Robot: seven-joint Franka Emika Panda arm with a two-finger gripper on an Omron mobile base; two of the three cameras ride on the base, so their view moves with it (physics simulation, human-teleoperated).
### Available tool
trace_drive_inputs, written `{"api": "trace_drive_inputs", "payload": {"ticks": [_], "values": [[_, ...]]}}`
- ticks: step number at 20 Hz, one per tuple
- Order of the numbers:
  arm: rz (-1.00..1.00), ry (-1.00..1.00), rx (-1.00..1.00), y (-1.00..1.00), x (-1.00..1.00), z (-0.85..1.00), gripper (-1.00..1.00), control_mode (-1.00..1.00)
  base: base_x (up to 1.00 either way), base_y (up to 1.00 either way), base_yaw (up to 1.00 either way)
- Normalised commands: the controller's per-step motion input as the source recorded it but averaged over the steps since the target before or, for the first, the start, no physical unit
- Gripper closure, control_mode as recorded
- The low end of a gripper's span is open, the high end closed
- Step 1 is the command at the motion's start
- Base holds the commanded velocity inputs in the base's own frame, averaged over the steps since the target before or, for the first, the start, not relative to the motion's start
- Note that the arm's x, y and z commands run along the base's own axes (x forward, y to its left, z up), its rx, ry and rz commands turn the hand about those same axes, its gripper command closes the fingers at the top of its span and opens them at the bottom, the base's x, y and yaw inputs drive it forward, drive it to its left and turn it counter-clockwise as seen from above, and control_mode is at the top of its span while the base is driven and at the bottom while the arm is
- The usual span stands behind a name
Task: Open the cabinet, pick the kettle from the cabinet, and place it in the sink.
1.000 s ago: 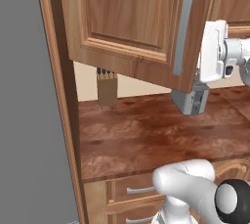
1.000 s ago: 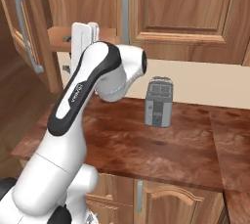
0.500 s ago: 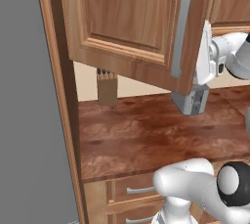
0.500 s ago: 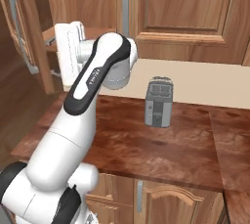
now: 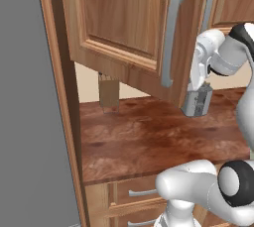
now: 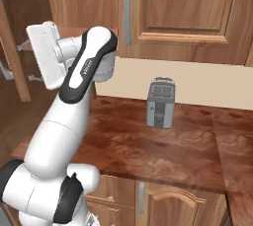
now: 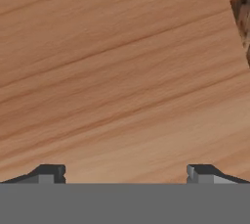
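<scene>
The warm brown wooden wall cabinet (image 5: 124, 28) hangs above the reddish-brown wood-look countertop (image 5: 149, 137), its raised-panel door swung out with the long grey bar handle (image 5: 168, 40) facing the left base camera. A boxy silver toaster (image 6: 161, 102) stands on the counter. My gripper (image 7: 125, 173) faces plain wood grain close up, jaws wide apart, holding nothing

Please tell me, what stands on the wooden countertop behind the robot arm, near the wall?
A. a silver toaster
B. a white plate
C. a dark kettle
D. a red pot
A: the boxy silver toaster stands upright on the countertop, close to the pale wall, with nothing touching it.
</scene>
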Motion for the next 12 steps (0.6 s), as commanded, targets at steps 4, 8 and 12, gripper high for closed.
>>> {"api": "trace_drive_inputs", "payload": {"ticks": [4,8,12], "values": [[0.03,-0.06,0.00,0.63,-0.31,-0.04,-1.00,-1.00,0.00,0.00,0.00],[-0.08,-0.08,0.01,0.64,-0.21,-0.07,-1.00,-1.00,0.00,0.00,0.00],[-0.17,-0.09,0.03,0.59,-0.13,-0.08,-1.00,-1.00,0.00,0.00,0.00]]}}
